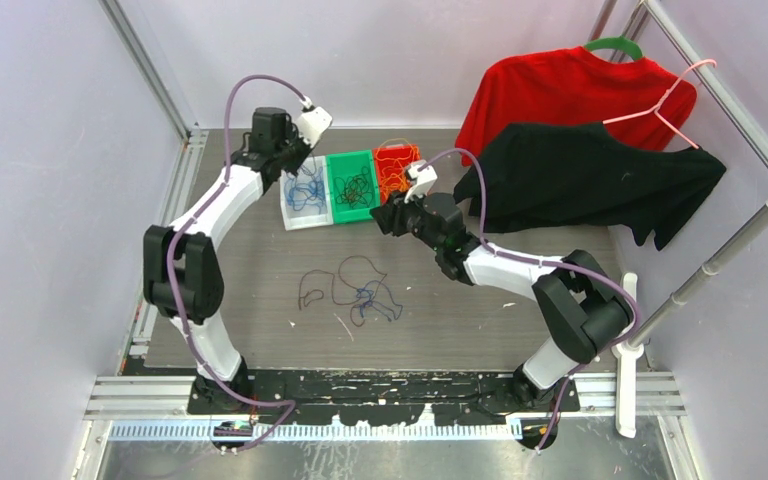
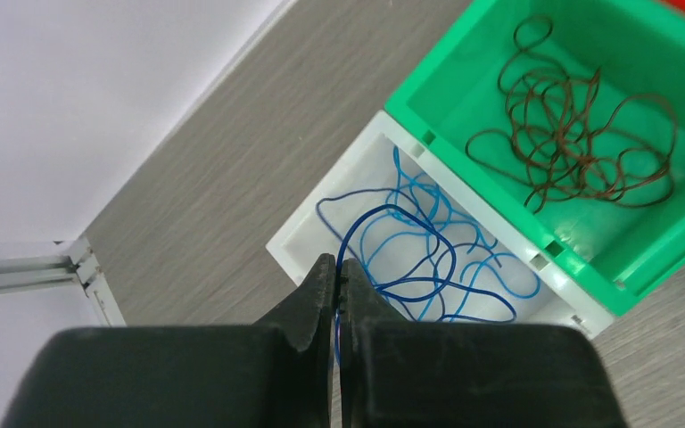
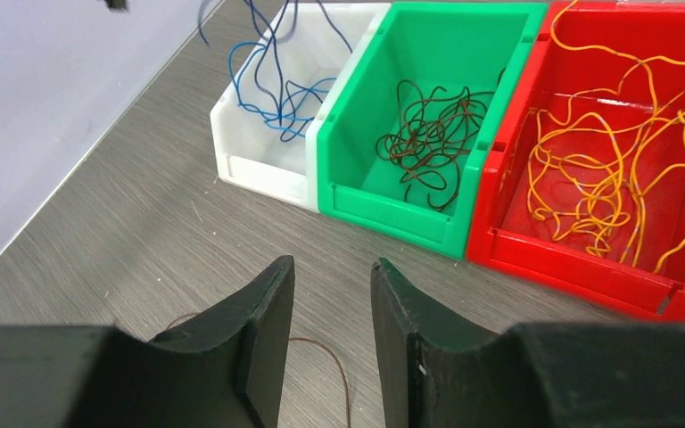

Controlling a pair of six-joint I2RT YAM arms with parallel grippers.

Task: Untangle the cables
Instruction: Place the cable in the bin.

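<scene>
Thin floppy blue wire is being held in clamped L gripper over white plastic bin, prob. for colour-sorting; R gripper, jaws part-spread & empty, is being hovered nr front edge of green & red bins.

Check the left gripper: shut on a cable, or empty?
Left gripper shut on a blue cable: its wrist view shows the strand pinched between closed jaws, trailing into the white bin.

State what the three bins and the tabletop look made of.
White bin, green bin, red bin: likely moulded plastic, slightly glossy; uniform colour, moulded rims. Tabletop: matte grey wood-grain surface, perhaps laminate; fine streaks.
</scene>
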